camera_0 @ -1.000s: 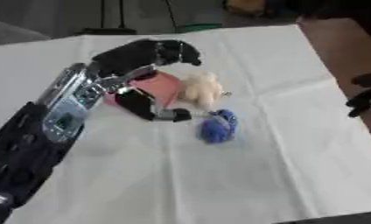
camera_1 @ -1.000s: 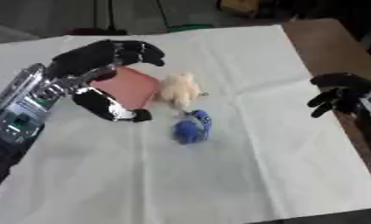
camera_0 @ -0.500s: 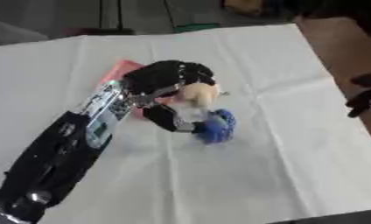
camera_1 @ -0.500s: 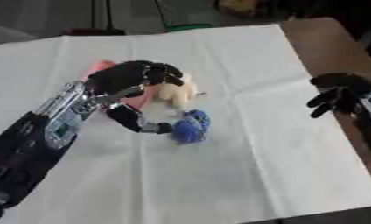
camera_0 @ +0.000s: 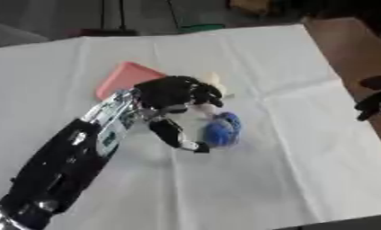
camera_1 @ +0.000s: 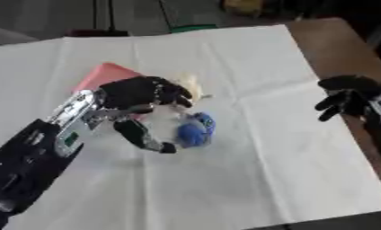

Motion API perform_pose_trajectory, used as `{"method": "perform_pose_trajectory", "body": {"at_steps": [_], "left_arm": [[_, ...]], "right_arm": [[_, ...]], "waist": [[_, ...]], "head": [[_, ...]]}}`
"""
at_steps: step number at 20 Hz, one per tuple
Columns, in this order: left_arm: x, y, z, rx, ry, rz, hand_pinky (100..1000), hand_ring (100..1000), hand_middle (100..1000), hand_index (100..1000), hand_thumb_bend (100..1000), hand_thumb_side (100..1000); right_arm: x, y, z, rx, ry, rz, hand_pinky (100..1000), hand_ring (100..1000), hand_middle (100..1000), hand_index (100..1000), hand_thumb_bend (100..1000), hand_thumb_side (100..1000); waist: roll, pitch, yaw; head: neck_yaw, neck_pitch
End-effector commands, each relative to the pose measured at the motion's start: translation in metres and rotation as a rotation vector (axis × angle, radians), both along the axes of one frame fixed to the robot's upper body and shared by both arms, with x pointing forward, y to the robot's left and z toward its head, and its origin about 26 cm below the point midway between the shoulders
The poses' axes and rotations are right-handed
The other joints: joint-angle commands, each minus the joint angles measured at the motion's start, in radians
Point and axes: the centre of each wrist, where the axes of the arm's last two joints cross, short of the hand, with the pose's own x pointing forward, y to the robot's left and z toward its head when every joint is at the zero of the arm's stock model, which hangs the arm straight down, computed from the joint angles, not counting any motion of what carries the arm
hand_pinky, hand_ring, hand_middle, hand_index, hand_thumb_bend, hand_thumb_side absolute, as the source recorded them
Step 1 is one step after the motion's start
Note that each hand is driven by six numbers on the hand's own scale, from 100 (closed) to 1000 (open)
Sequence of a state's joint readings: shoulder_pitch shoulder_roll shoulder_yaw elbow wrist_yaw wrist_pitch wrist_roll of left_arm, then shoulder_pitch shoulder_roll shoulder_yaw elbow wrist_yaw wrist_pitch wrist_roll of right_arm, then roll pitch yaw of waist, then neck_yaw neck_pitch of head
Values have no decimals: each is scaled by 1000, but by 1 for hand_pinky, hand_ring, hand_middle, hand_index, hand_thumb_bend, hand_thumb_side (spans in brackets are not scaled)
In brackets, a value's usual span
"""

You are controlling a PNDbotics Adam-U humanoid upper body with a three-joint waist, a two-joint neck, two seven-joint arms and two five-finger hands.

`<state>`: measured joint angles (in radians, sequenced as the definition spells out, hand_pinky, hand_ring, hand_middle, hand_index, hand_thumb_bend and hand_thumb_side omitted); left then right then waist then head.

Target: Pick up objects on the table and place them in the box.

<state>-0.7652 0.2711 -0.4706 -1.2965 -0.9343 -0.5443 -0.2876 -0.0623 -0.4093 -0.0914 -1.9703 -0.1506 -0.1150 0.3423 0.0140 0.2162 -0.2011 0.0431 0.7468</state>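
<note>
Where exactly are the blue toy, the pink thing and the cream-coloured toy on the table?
blue toy (camera_0: 222,129): left eye view, middle of its body.
pink thing (camera_0: 124,78): left eye view, bare upper part, behind the robot hand.
cream-coloured toy (camera_1: 190,84): right eye view, visible part above the fingers.

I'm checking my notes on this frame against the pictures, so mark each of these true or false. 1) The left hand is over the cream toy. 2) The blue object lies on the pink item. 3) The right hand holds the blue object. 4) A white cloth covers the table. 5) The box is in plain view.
1) True: the left hand is curled over the cream toy.
2) False: the blue object lies on the white cloth, apart from the pink item.
3) False: the right hand is at the table's right edge, holding nothing.
4) True.
5) False: no box shows in either view.
</note>
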Motion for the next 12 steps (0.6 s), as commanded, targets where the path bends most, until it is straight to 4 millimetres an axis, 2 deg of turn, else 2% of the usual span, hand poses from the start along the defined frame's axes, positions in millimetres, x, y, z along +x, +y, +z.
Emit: {"method": "perform_pose_trajectory", "body": {"at_steps": [1, 7, 12], "left_arm": [[1, -6, 10, 26, -39, -23, 868, 803, 855, 895, 639, 741], [4, -9, 10, 24, -97, 7, 869, 803, 852, 908, 668, 712], [14, -15, 6, 35, -109, 56, 868, 802, 852, 923, 650, 727]], "right_arm": [[0, -1, 10, -26, -29, 12, 525, 615, 749, 746, 100, 951], [0, 0, 10, -25, -30, 16, 525, 615, 749, 746, 100, 951], [1, 2, 12, -26, -35, 31, 524, 615, 749, 746, 100, 953]], "waist": [[-2, -15, -5], [-3, -14, -11], [-3, -6, -29]], "head": [[2, -6], [5, -9], [16, -15]]}}
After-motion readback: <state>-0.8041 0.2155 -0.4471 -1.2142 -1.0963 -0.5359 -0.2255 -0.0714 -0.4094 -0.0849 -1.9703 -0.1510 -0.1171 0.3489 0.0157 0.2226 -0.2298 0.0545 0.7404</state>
